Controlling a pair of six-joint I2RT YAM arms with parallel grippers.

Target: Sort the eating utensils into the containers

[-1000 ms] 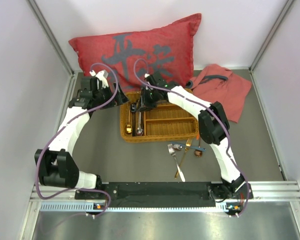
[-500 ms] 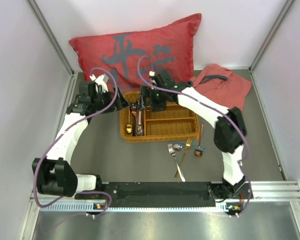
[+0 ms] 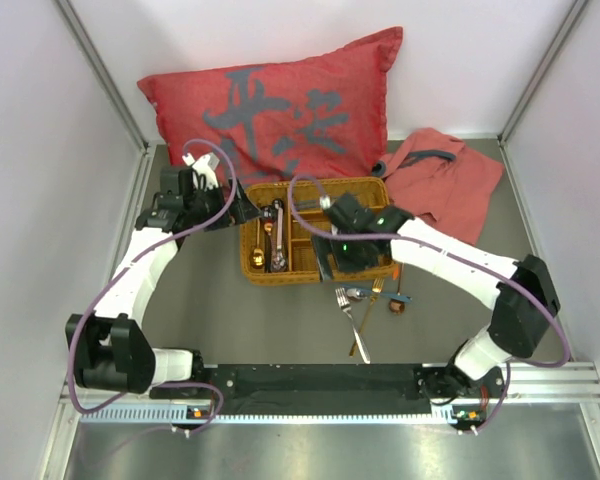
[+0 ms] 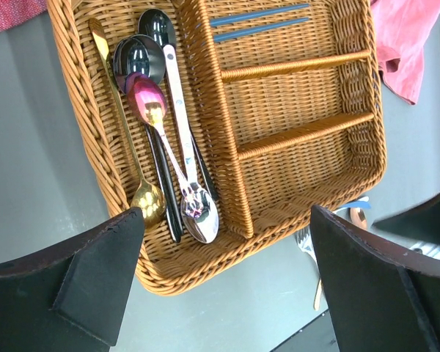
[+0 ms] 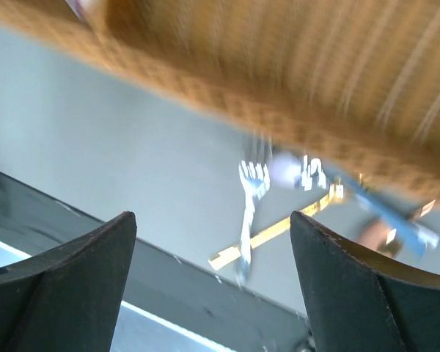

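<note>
The tan wicker tray (image 3: 280, 277) lies mid-table. Its long compartment holds several spoons (image 3: 275, 236): gold (image 4: 125, 139), black (image 4: 148, 103) and silver (image 4: 185, 172) ones show in the left wrist view. Two blue chopsticks (image 4: 258, 22) lie in a shorter compartment. My left gripper (image 3: 242, 207) hangs open beside the tray's left end, empty (image 4: 226, 220). My right gripper (image 3: 326, 264) is open and empty over the tray's near rim. On the table in front lie a silver fork (image 3: 348, 308) (image 5: 248, 213), a gold fork (image 3: 366, 322) (image 5: 279, 233), a blue utensil (image 3: 394, 296) and a copper spoon (image 3: 399, 306).
A red cushion (image 3: 280, 100) leans against the back wall behind the tray. A crumpled red cloth (image 3: 442, 180) lies at the back right. The black base rail (image 3: 320, 380) runs along the near edge. The right wrist view is motion-blurred.
My right gripper opened above the tray's long compartment, then swung right to the tray's near rim. The left arm barely moved.
</note>
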